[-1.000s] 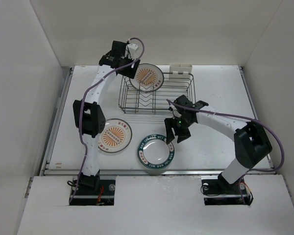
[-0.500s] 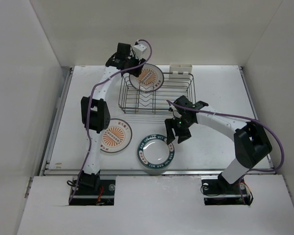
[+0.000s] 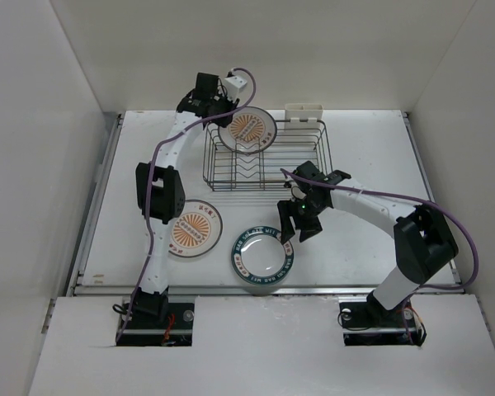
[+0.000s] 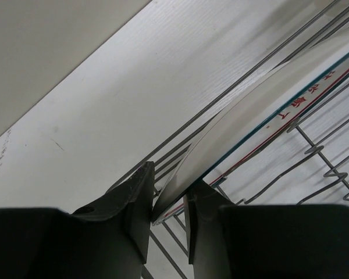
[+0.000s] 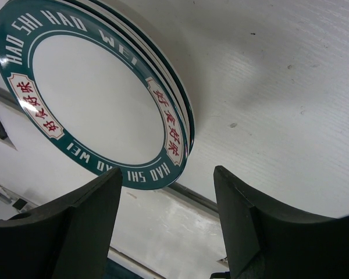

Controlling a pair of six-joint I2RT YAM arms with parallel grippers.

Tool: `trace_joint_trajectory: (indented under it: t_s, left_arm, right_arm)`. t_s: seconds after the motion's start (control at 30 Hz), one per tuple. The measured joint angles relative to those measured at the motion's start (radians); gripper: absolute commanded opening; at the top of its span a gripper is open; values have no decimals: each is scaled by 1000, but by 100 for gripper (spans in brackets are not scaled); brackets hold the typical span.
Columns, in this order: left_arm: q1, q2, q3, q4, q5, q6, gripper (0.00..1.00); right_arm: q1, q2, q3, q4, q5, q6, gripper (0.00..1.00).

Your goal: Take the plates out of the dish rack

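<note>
- Dish rack (image 3: 268, 165) sits upper centre of the overhead frame, on the counter (image 3: 371, 148). Cream holder (image 3: 305, 113) is on its upper rim.
- One racked plate (image 3: 247, 132) is visible in it, with an orange sunburst face, tilted on edge at the rack's upper-left corner.
- Left gripper (image 4: 167, 200) is clamped on the racked plate's rim, one finger on each face. The wrist view shows a shallow bite, with only the outer edge between the pads.
- Right gripper (image 3: 299, 224) has its jaws apart and holds nothing. It hovers just beside the teal-rim plate (image 5: 93, 87), which lies flat at lower centre.
- Extra rim lines show beneath the teal-rim plate. It may be a stack; I cannot confirm.
- Orange plate (image 3: 194, 229) lies flat to the left of the teal-rim plate, apart from it.

Handling, as a judgement:
- The racked plate looks rigid and glazed, so it is slick with no give. Treat it as breakable; the material itself cannot be told.
- With an edge pinch, its weight hangs off the pads and it will likely want to pivot or slide.
- The better hold is on the rim near the plate's high side and seated deeper, so the body hangs below the grip.
- Lift it up out of the zigzag wires before carrying it sideways, because the lower edge could snag.
</note>
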Motion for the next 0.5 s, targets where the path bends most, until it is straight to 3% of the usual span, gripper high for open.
trace_joint_trajectory:
  t_s: [0.5]
  left_arm:
    - [-4,-143,-44,15,-19,8,0]
  right_arm:
    - [0,-32,0,0,0,3,70]
